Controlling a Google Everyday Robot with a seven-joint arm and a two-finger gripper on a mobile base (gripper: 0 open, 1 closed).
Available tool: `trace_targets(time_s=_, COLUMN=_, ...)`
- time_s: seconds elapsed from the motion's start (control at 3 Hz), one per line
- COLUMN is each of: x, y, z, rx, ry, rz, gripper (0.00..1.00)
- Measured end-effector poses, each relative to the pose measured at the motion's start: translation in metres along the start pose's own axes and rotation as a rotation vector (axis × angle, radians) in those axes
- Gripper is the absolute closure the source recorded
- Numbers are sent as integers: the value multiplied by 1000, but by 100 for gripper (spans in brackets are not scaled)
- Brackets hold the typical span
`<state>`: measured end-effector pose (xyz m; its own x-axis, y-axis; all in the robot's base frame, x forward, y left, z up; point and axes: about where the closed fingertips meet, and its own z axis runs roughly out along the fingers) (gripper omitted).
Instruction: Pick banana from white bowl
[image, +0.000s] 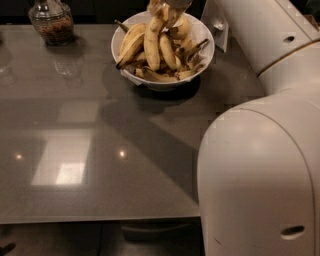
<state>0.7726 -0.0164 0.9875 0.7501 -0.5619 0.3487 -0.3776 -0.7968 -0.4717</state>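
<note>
The white bowl (204, 56) stands at the far middle of the grey table and holds a pile of speckled bananas. The longest banana (151, 44) runs up over the pile, and its upper end reaches into my gripper (168, 7). The gripper sits at the top edge of the view, right above the back of the bowl, and is closed on that upper end. Most of the gripper is cut off by the frame. The shorter bananas (172, 50) lie around and under the long one.
A glass jar (50, 21) with brown contents stands at the far left of the table. My white arm (260, 150) fills the right side of the view, beside the bowl. The table's front edge (100, 219) runs along the bottom.
</note>
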Motion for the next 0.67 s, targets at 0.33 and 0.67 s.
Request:
trace_targets(time_s=0.33, x=-1, y=11, z=-33, rx=15, ry=2, rz=93, gripper=100)
trace_targets(time_s=0.67, x=-5, y=16, z=-68, rx=25, ry=-16, rz=194, gripper=100)
